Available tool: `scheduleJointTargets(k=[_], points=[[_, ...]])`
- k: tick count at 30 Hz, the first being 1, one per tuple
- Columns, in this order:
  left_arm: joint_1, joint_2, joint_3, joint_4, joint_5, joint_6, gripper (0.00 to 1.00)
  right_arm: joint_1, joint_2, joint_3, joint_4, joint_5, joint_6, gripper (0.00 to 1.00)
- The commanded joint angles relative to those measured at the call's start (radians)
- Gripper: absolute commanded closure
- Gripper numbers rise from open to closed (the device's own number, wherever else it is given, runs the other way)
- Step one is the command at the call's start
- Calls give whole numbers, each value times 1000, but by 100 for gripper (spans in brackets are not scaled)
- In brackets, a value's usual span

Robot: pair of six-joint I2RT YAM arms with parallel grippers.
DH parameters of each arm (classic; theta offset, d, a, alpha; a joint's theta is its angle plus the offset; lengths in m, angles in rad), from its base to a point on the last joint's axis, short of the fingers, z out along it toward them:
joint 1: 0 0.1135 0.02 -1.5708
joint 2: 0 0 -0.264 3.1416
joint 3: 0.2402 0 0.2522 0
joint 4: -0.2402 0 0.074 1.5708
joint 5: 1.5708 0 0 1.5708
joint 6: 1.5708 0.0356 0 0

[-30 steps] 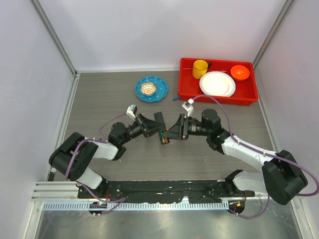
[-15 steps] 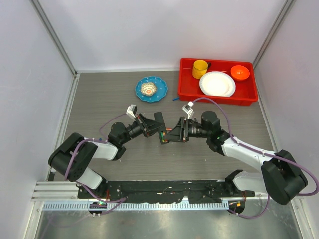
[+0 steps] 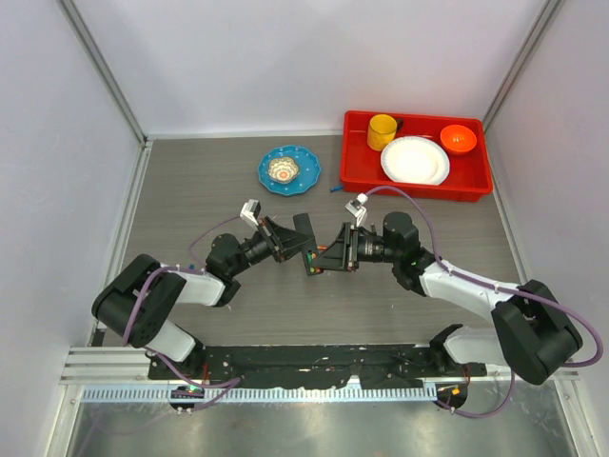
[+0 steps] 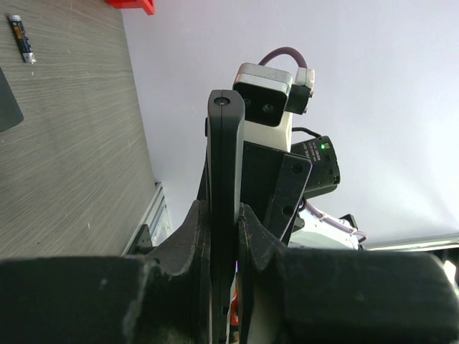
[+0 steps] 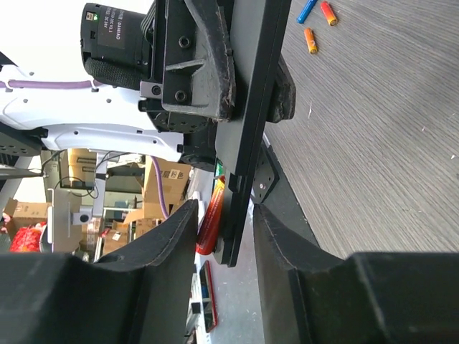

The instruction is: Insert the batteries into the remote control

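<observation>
Left wrist view: my left end effector (image 4: pixel 224 215) is clamped on the remote control (image 4: pixel 224 165). It is held flat above the bench (image 4: pixel 79 158), its long axis running crosswise to the grip and its battery end pointing to the front of the bench. Top view: both forearms are low and converge mid-bench. Right wrist view: my right end effector (image 5: pixel 226 211) straddles the remote control's end, with one orange battery (image 5: pixel 209 215) between a finger and the bar. I cannot tell whether it is squeezing. Loose batteries (image 5: pixel 310 40) lie on the bench.
</observation>
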Motion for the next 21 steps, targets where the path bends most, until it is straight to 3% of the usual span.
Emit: scheduleJointTargets(k=[1,12,21], points=[[-4,-35,6,260,3,-13,100,-4,9,-6,45,23,7,61],[-4,-41,0,260,8,-16,100,-7,31,2,74,43,38,76],[-6,-38,-6,260,13,-14,100,-8,42,16,91,50,53,80]])
